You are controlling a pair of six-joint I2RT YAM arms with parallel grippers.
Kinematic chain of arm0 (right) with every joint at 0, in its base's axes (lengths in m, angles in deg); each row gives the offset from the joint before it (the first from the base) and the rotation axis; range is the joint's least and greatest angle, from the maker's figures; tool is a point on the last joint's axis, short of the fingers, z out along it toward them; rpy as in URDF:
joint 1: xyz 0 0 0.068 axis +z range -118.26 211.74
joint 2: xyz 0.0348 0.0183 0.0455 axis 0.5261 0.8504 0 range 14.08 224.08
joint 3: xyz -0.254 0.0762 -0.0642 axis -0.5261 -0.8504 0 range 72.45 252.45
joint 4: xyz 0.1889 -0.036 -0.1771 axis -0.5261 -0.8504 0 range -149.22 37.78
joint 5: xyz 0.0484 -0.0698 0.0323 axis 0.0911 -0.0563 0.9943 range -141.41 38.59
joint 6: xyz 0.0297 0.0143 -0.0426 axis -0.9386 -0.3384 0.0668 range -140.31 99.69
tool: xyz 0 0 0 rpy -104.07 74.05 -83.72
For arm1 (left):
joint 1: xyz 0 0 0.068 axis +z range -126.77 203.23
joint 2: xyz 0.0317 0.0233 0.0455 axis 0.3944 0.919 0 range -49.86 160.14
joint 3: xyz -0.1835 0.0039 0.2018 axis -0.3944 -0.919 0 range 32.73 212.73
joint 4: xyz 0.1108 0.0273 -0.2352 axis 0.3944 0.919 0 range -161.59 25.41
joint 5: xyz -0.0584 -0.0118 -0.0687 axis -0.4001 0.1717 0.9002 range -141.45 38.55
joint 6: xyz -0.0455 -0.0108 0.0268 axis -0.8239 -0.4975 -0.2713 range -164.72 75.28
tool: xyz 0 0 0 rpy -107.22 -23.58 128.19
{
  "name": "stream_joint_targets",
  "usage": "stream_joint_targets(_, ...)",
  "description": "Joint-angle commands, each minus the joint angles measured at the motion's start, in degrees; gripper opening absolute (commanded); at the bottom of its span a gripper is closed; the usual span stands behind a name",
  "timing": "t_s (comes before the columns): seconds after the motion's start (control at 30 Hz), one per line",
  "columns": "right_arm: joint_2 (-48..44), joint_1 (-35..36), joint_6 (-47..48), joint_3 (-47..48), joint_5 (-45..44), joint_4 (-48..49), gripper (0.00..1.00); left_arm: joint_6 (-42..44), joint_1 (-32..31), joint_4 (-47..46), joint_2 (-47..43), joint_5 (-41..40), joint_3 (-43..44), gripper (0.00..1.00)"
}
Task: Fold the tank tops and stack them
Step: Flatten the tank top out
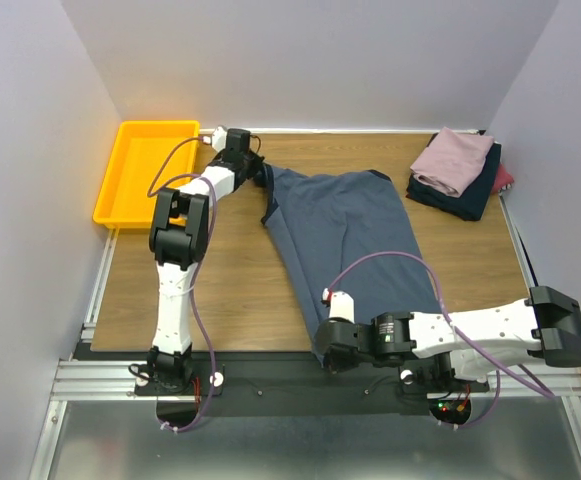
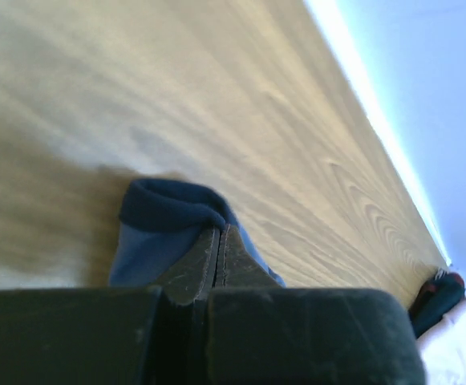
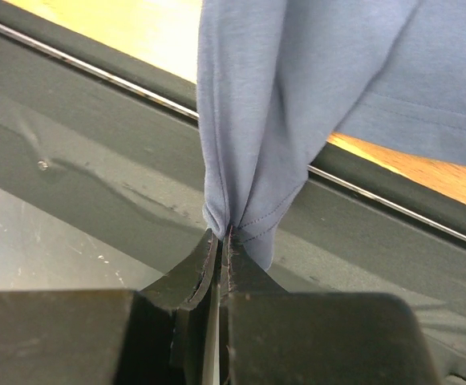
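Observation:
A slate-blue tank top [image 1: 345,240] with darker trim lies stretched on the wooden table from far left to near edge. My left gripper [image 1: 260,172] is shut on its dark-trimmed strap [image 2: 172,210] at the far end. My right gripper [image 1: 322,352] is shut on its hem [image 3: 245,208] at the table's near edge, the cloth bunched into the fingers [image 3: 249,273]. A stack of folded tops sits at the far right: a mauve-pink one [image 1: 454,158] on a navy one [image 1: 470,196], with a maroon one [image 1: 504,178] behind.
A yellow plastic tray [image 1: 120,190] stands at the far left corner. A black rail [image 3: 393,192] and metal frame [image 1: 300,385] run along the table's near edge. White walls close in on three sides.

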Motion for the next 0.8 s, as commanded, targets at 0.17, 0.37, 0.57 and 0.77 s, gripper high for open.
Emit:
stream_joint_targets(0.17,3.4,0.2,3.8,3.6,1.9,4.8,0.00,23.6,0.2,-27.5,-10.2,3.3,-2.1,0.00)
stream_joint_targets(0.37,5.5,0.2,6.2,6.4,2.5,6.9,0.00,31.2,0.9,-28.8,-11.7,-1.1,-5.4,0.00)
stream_joint_targets(0.57,10.0,0.3,9.1,10.2,3.7,10.4,0.00,28.9,3.1,-22.9,-10.3,-7.6,-6.7,0.44)
stream_joint_targets(0.77,14.0,0.2,8.7,11.8,3.8,12.3,0.01,20.8,5.7,-12.5,-14.2,-14.5,-7.1,0.51)
